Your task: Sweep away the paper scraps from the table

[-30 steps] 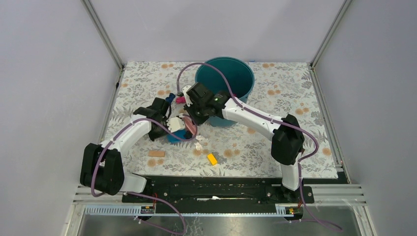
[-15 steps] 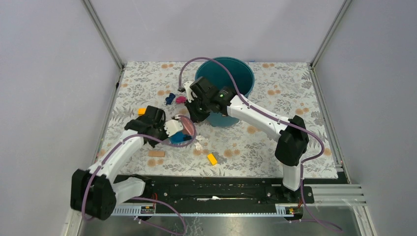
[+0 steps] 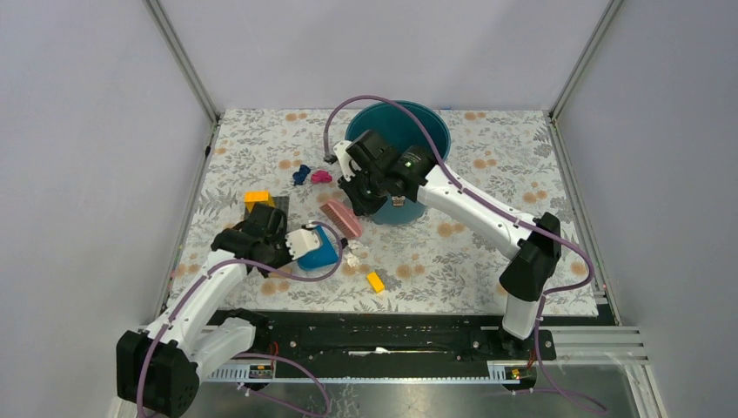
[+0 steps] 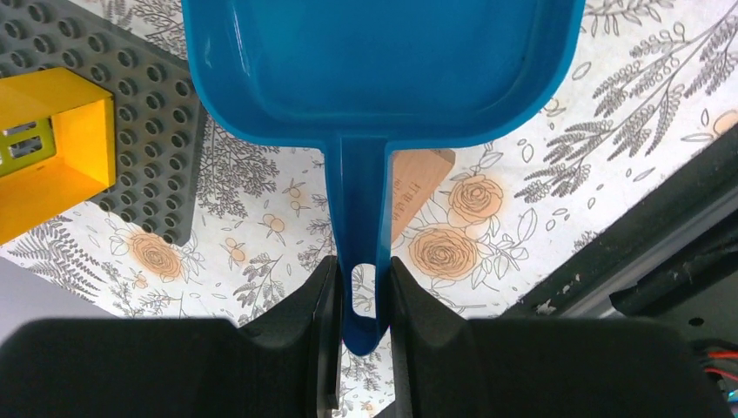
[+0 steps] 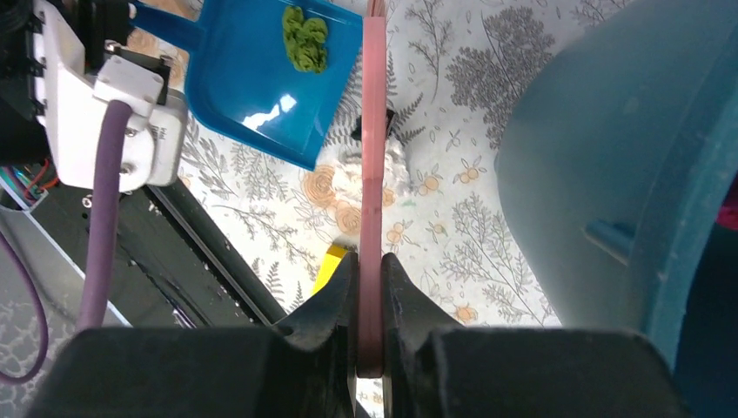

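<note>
My left gripper [image 4: 364, 287] is shut on the handle of a blue dustpan [image 4: 383, 61], held over the table [image 3: 487, 174] at the near left [image 3: 318, 251]. A green paper scrap [image 5: 304, 37] lies in the pan. My right gripper [image 5: 371, 270] is shut on a flat pink brush [image 5: 374, 157], which hangs beside the teal bucket [image 3: 398, 139] and ends just past the pan's lip [image 3: 341, 218]. White scraps [image 5: 346, 174] and a small black one [image 5: 358, 131] lie under the brush. A dark blue scrap [image 3: 301, 174] and a magenta one [image 3: 321, 176] lie farther back.
A yellow block [image 4: 52, 148] stands on a grey studded baseplate [image 4: 148, 131] left of the pan. A tan block [image 4: 418, 187] lies under the pan's handle. A small yellow brick [image 3: 375, 281] sits near the front edge. The bucket wall [image 5: 609, 174] is close on the brush's right.
The left arm has drawn back toward the near left with the dustpan, uncovering the yellow block and baseplate. The right arm has risen beside the bucket with the brush.
</note>
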Available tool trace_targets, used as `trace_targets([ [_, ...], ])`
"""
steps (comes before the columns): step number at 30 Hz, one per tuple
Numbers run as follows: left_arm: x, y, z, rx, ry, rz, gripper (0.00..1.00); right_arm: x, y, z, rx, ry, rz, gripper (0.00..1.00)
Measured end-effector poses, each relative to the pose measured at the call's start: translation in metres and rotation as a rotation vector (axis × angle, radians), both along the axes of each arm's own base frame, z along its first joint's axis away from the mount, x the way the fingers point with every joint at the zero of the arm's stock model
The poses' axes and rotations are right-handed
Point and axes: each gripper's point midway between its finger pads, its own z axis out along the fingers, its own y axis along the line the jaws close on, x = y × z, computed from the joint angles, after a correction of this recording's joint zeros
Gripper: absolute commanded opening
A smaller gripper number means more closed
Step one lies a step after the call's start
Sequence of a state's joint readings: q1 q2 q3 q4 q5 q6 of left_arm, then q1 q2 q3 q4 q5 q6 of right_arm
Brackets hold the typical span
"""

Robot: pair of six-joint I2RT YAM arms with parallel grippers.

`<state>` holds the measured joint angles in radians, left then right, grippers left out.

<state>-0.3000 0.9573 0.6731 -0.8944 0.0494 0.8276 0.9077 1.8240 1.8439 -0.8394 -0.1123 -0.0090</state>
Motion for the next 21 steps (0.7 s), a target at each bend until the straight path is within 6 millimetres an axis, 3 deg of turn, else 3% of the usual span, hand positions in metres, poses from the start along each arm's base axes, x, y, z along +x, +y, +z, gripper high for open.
trace_targets([
  [7,-0.015,0.010,-0.008,0.078,0.108,-0.076,0.00,0.009,-0.023,-0.008,-0.112,-0.053,-0.047,0.00],
  [13,-0.018,0.010,-0.005,0.111,0.150,-0.151,0.00,0.008,-0.043,-0.029,-0.225,-0.062,-0.076,0.00],
  [21,-0.008,-0.001,-0.013,0.125,0.204,-0.175,0.00,-0.011,-0.029,-0.053,-0.246,0.023,-0.073,0.00],
])
